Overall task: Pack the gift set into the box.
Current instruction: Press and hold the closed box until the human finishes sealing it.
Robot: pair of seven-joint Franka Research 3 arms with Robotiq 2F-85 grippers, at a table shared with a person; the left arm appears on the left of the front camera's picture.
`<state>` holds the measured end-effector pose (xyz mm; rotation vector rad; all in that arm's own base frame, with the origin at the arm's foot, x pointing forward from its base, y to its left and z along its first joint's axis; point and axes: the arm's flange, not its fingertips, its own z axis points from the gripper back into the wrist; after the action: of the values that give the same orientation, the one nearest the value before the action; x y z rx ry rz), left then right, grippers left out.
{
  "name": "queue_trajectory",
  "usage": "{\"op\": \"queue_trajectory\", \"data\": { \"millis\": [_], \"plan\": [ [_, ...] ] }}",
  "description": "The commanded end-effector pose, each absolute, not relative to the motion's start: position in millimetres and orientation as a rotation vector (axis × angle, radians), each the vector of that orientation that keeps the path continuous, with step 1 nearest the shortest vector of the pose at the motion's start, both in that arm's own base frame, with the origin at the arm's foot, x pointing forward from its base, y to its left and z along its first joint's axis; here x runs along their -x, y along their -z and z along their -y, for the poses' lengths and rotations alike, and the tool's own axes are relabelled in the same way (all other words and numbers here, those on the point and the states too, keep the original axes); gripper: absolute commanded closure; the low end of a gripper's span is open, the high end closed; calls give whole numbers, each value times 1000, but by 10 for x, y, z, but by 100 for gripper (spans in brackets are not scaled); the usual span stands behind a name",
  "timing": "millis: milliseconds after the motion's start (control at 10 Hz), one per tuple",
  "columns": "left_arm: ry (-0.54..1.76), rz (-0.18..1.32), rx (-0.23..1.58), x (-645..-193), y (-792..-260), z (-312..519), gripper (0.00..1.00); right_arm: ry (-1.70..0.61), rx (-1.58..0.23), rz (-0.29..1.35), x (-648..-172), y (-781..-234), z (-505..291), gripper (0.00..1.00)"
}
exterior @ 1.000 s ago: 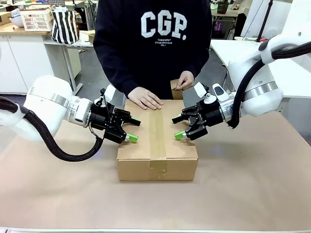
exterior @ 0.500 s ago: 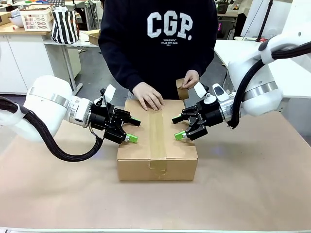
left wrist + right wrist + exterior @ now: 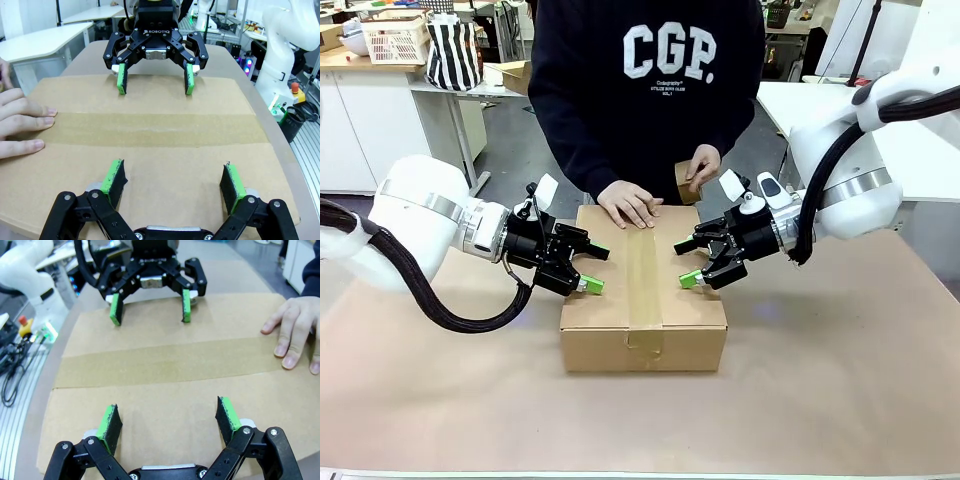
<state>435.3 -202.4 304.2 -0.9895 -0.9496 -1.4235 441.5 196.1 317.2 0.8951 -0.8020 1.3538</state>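
The box [image 3: 605,305] lies closed in the middle of the table, with a brown tape strip [image 3: 643,275] running lengthwise over its flaps. My left gripper [image 3: 598,269] hangs open over the box's left edge. My right gripper [image 3: 683,263] hangs open over its right edge. Neither holds anything. In the left wrist view my left gripper [image 3: 173,180] faces the right gripper [image 3: 154,80] across the box top [image 3: 150,125]. In the right wrist view my right gripper [image 3: 167,420] faces the left gripper [image 3: 150,307]. The gift set is out of view.
A person stands at the far side with one hand [image 3: 630,205] flat on the box's far end. Their other hand holds a small brown carton [image 3: 684,180] just behind the box. Brown paper [image 3: 840,380] covers the table around the box.
The person shifted slightly, and the hand with the small carton moved a little. The flat hand stays on the box. Both grippers are where they were.
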Motion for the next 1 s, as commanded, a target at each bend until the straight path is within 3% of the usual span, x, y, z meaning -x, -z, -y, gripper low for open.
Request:
{"op": "queue_trajectory", "data": {
  "millis": [0, 900],
  "plan": [
    [1434, 941, 990, -4342, -3033, 1999, 0, -1348, -892, 800, -4411, -3165, -1957, 0],
    [1434, 941, 990, -4342, -3033, 1999, 0, -1348, -892, 800, -4411, -3165, -1957, 0]
  ]
}}
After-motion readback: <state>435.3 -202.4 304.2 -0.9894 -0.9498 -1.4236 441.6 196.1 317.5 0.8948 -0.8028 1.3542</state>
